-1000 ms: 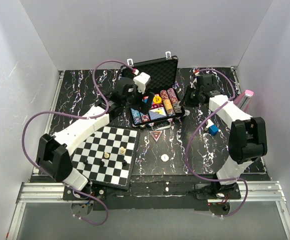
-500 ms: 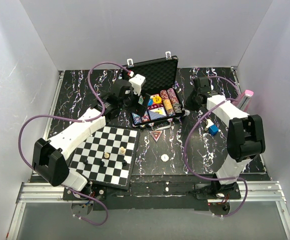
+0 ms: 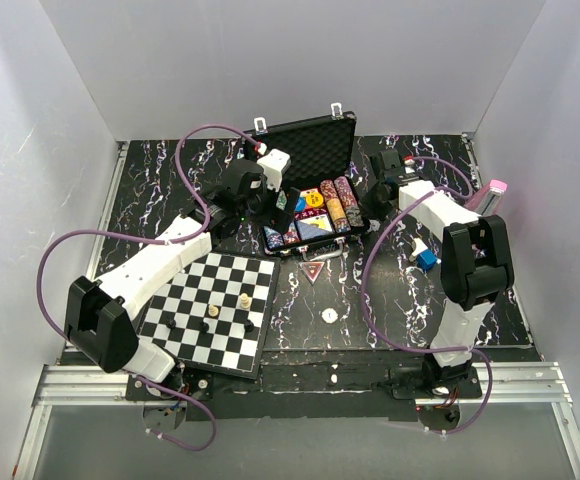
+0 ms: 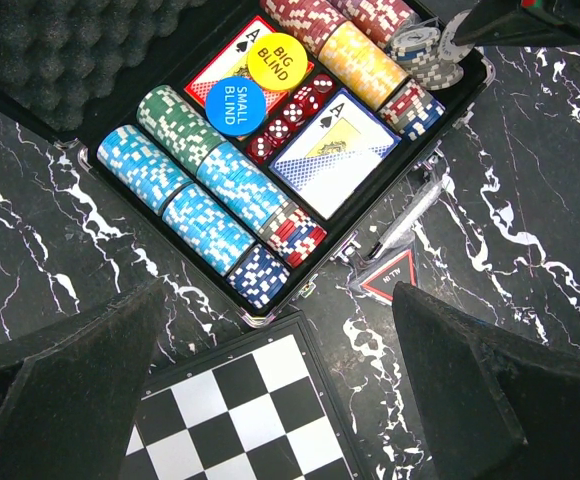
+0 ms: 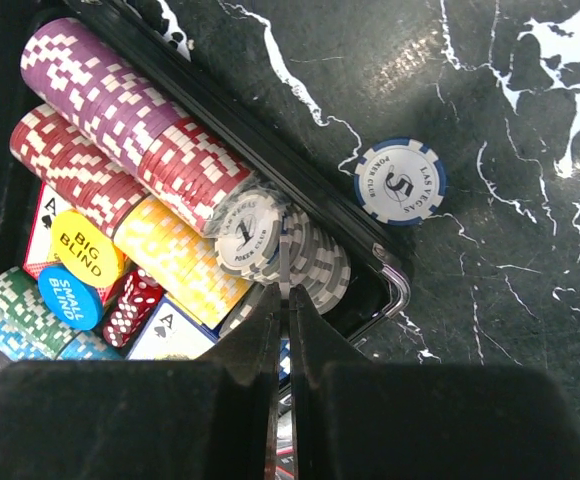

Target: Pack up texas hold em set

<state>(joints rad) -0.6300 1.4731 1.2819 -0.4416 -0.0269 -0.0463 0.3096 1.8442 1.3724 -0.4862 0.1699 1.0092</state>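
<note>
The black case (image 3: 310, 140) stands open at the back middle, foam lid up. Its tray (image 4: 70, 150) holds chip rows (image 4: 200, 190), card decks (image 4: 335, 150), red dice (image 4: 290, 115) and the yellow and blue blind buttons (image 4: 255, 80). My right gripper (image 5: 283, 290) hangs over the tray's right corner. It is shut on a grey-white chip (image 5: 283, 250) held edge-on above the grey-white chip row (image 5: 315, 260). A blue-white chip (image 5: 400, 181) lies on the table just outside the case. My left gripper (image 4: 278, 290) is open above the case's front-left corner, holding nothing.
A chessboard (image 3: 215, 305) with a few pieces lies front left, its corner close to the case. An "ALL IN" triangle (image 3: 313, 272) and a white round button (image 3: 329, 314) lie in front of the case. At the right stand a pink metronome (image 3: 492, 190) and a small blue object (image 3: 427, 258).
My right gripper has turned and come down over the case's right corner. The left arm shifted slightly left early on, then stayed still. Both grippers kept their state.
</note>
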